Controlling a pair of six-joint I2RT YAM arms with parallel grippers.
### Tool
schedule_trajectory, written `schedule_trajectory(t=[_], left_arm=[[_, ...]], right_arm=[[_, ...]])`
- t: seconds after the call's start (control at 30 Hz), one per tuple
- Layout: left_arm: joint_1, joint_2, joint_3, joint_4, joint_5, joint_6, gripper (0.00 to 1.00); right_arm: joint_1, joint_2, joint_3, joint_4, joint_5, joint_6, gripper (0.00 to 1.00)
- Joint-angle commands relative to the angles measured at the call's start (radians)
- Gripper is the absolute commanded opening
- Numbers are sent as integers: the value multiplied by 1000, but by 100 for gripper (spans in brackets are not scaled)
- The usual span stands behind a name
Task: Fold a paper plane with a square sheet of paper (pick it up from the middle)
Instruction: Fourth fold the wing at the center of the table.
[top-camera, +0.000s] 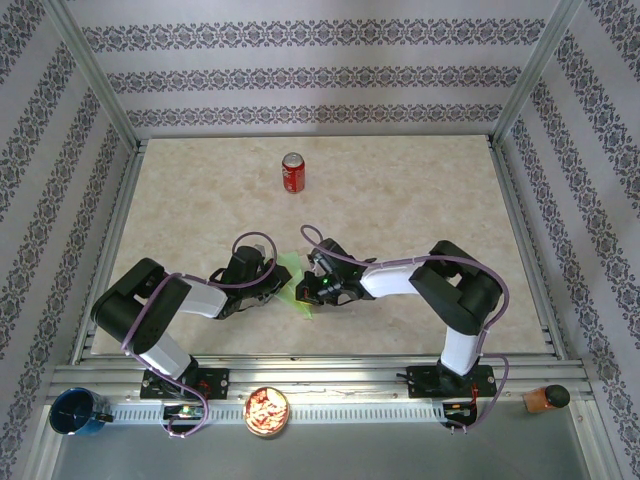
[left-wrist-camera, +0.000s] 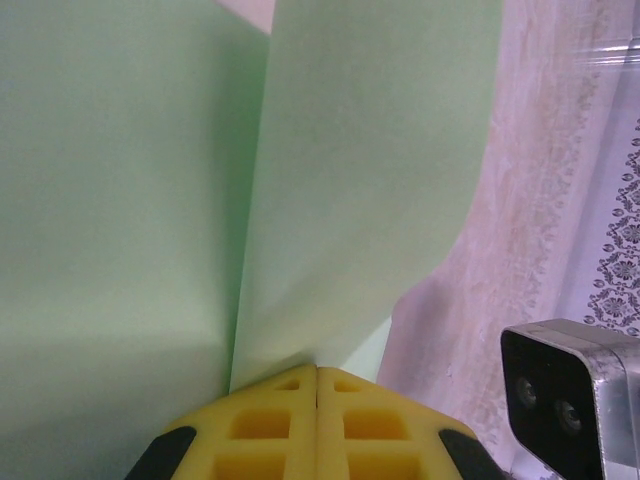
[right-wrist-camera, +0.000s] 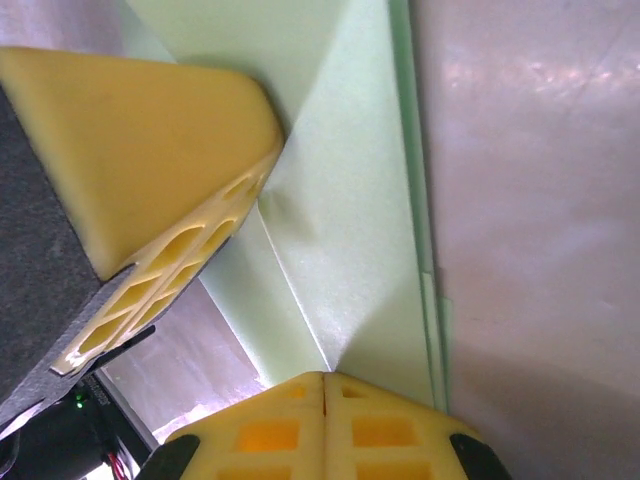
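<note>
The square sheet of paper (top-camera: 291, 264) is light green and lies creased and folded between my two grippers at the near middle of the table. My left gripper (top-camera: 277, 286) is shut, and a fold of the paper (left-wrist-camera: 120, 180) runs out of its yellow fingertip seam (left-wrist-camera: 318, 372). My right gripper (top-camera: 312, 288) faces it from the right, shut (right-wrist-camera: 325, 378) where a crease of the paper (right-wrist-camera: 350, 200) runs into its tips. The left gripper's fingers (right-wrist-camera: 150, 120) press on the paper's left side. No plane shape can be made out.
A red can (top-camera: 292, 172) stands at the back middle of the table. On the near rail are a blue cup (top-camera: 75, 412), a bowl of snacks (top-camera: 267, 411) and a brown bottle (top-camera: 545, 398). Patterned walls and metal posts ring the table.
</note>
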Motion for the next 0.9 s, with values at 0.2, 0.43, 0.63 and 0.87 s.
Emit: schedule_trajectory(t=[0.2,0.43,0.63,0.87], left_arm=[[-10,-56,34,-187,-17,104,8],[-13,-187,88,-342,44,245,13],[-22,-206,92,-436,103,293,3],[-33,-104,105,-287,200,267,2]], right_arm=[[-13,10,-100,55,-31,26,3],[-29,3,-99,41,-62,-9,1],[-30,5,-94,38,-67,-18,0],[-31,7,-95,32,-59,-17,0]])
